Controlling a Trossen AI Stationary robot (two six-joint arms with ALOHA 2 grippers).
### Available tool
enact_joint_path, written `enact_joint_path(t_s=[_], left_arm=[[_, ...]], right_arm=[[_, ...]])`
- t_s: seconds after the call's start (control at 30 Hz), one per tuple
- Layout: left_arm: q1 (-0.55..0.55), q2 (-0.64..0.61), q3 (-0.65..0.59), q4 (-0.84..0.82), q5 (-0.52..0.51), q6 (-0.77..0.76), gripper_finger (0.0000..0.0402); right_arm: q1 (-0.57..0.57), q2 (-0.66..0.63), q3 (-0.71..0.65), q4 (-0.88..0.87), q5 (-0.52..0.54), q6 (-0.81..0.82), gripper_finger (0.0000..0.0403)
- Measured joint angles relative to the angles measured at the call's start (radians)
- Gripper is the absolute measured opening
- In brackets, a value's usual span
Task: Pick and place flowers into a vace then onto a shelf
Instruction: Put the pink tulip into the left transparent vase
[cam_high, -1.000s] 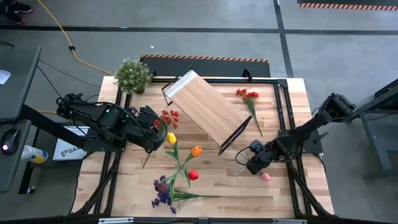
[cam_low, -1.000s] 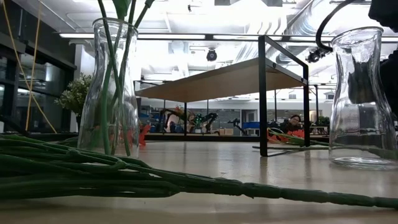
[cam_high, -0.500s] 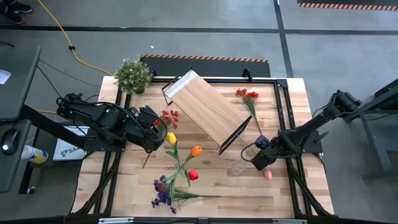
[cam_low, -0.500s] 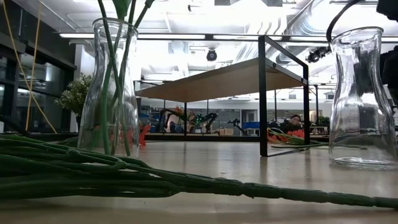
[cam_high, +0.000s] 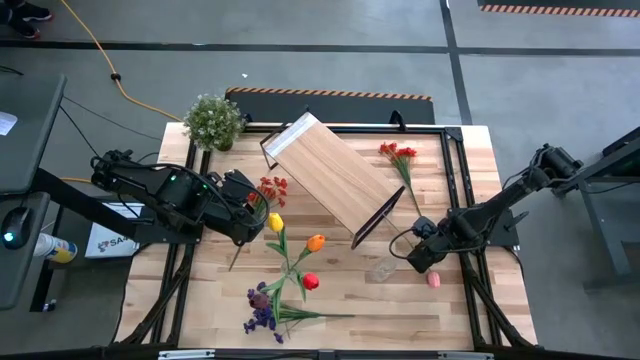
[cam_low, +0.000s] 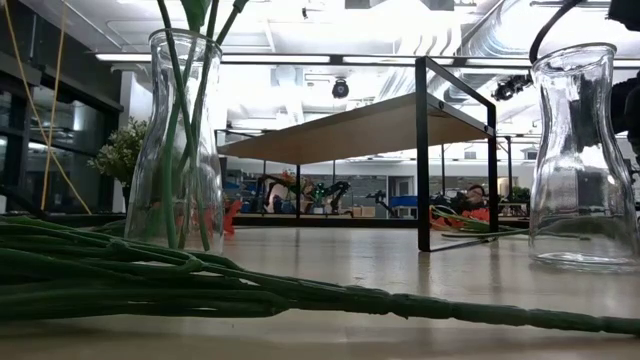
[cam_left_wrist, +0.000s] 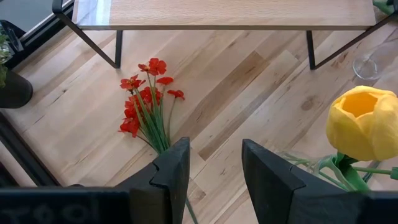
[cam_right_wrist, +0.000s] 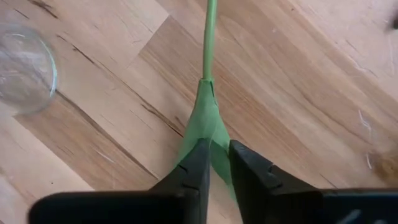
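A pink tulip (cam_high: 433, 280) lies at the table's right, and my right gripper (cam_high: 421, 258) is opening slightly over its green stem, just right of an empty glass vase (cam_high: 380, 270). A second vase (cam_low: 185, 150) holds green stems; yellow (cam_high: 275, 222), orange (cam_high: 316, 242) and red (cam_high: 310, 282) tulips stand over the table's middle. My left gripper (cam_left_wrist: 214, 177) hangs open above a red spray (cam_left_wrist: 144, 99) lying on the table. The shelf (cam_high: 335, 180) stands slantwise at the far middle. My right gripper's two fingers stand slightly apart at the leafy part of the pink tulip's stem. The fingers come from above, pointing steeply down. The bare stem (cam_right_wrist: 209, 37) runs on past the fingertips over the wood, and the pink head rests on the table beside the gripper.
A purple spray and a maroon flower (cam_high: 262, 305) lie near the front edge, their stems (cam_low: 200, 285) stretched across the low view. Another red spray (cam_high: 400, 155) lies far right of the shelf. A bushy potted plant (cam_high: 213, 120) stands at the far left corner.
My right gripper has gone a little toward the table's right edge, away from the empty vase. The pink tulip's head has slid the same way along the table.
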Motion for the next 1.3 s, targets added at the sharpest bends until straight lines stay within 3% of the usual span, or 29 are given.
enact_joint_path(t_s=[0.47,0.9,1.3], left_arm=[[0.0,0.0,0.0,0.0,0.0,0.0,0.0179],[0.0,0.0,0.0,0.0,0.0,-0.001,0.0179],[0.0,0.0,0.0,0.002,0.0,-0.002,0.0179]], right_arm=[[0.0,0.0,0.001,0.025,0.031,0.0,0.0147],[0.0,0.004,0.001,0.027,0.119,0.0,0.0156],[0.0,0.108,0.001,0.045,0.136,0.0,0.0156]])
